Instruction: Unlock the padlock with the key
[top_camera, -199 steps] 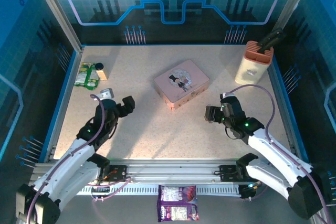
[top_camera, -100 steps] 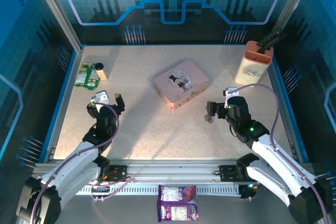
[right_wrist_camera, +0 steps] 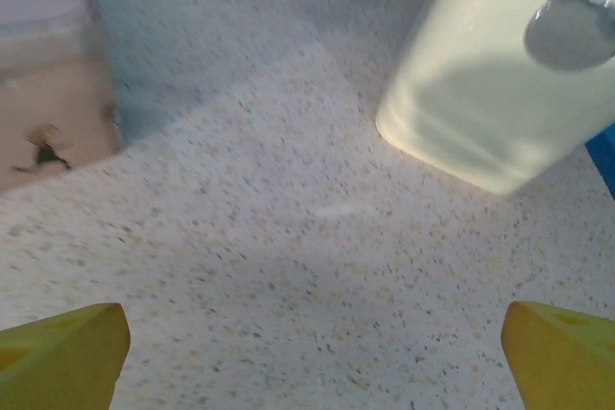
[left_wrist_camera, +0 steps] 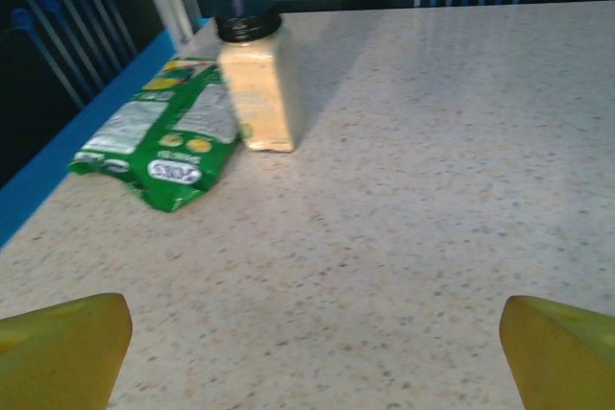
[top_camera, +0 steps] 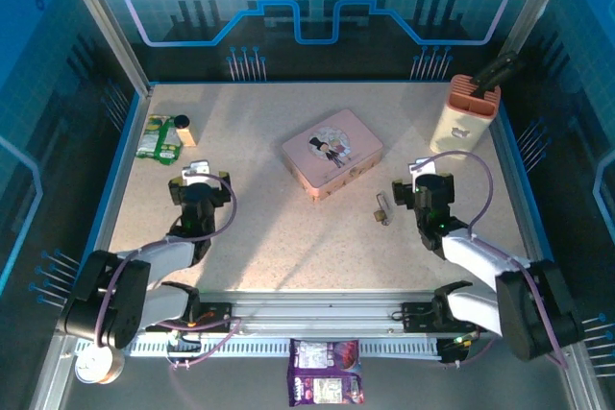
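The padlock (top_camera: 381, 210) lay on the table (top_camera: 279, 228), near the middle and a little to the right, between the pink tin (top_camera: 332, 153) and the right arm. It touched nothing that held it. In the top view it was only a small brass speck with a pale bit at its far end. I could not tell the key apart from it, so where the key was stays uncertain.

The right gripper (right_wrist_camera: 312, 348) stood just to the right of the padlock. Its jaws were wide open and gripped nothing. Its camera faced the far side, toward the cream holder (right_wrist_camera: 480, 93) and the corner of the tin, so the padlock was not between its fingers. The left gripper (left_wrist_camera: 312, 348) was well apart on the left, also wide open and empty, looking toward the green packet (left_wrist_camera: 163, 146) and the small jar (left_wrist_camera: 255, 84).

I judge that the unlocking was already over. Probably one arm held the padlock steady while the other brought the key, because both are so small and loose.
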Controlling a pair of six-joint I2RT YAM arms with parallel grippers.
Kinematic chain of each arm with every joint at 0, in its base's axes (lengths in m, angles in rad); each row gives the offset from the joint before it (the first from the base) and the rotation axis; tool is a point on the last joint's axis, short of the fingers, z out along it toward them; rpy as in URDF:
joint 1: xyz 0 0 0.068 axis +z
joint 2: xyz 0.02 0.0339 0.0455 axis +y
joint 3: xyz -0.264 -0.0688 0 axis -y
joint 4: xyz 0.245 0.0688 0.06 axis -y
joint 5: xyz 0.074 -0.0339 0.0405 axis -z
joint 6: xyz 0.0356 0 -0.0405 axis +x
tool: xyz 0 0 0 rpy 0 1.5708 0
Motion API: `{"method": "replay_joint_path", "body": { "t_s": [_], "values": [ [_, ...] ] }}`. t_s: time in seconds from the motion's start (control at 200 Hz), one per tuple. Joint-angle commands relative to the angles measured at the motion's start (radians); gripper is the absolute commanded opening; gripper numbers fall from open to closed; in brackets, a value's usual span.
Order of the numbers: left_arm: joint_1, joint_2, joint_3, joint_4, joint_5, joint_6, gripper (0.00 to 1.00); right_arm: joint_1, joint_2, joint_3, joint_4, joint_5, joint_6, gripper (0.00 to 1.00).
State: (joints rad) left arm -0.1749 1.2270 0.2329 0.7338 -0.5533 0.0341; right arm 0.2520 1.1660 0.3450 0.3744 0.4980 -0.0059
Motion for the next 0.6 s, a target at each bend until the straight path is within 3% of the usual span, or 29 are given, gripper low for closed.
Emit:
{"method": "replay_joint_path", "body": {
  "t_s": [0.0, 0.22, 0.39, 0.495, 0.56, 0.595],
  "values": [
    [0.033, 0.029, -0.011, 0.167, 0.135, 0.029, 0.99, -0.037, 0.048, -0.012, 0.210, -0.064, -0.036, 1.00],
    [0.112, 0.153, 0.008, 0.291, 0.299, -0.034, 0.99, -0.142, 0.159, -0.013, 0.423, -0.219, -0.011, 1.00],
    [0.114, 0.368, 0.009, 0.532, 0.314, -0.005, 0.99, -0.199, 0.280, 0.015, 0.508, -0.360, 0.034, 1.00],
    [0.116, 0.341, 0.063, 0.387, 0.267, -0.035, 0.99, -0.204, 0.389, 0.013, 0.626, -0.378, 0.035, 1.00],
    [0.122, 0.324, 0.142, 0.208, 0.261, -0.054, 0.99, -0.199, 0.361, 0.043, 0.510, -0.373, 0.037, 1.00],
    [0.135, 0.329, 0.122, 0.246, 0.280, -0.062, 0.99, -0.193, 0.376, 0.035, 0.554, -0.363, 0.027, 1.00]
  ]
}}
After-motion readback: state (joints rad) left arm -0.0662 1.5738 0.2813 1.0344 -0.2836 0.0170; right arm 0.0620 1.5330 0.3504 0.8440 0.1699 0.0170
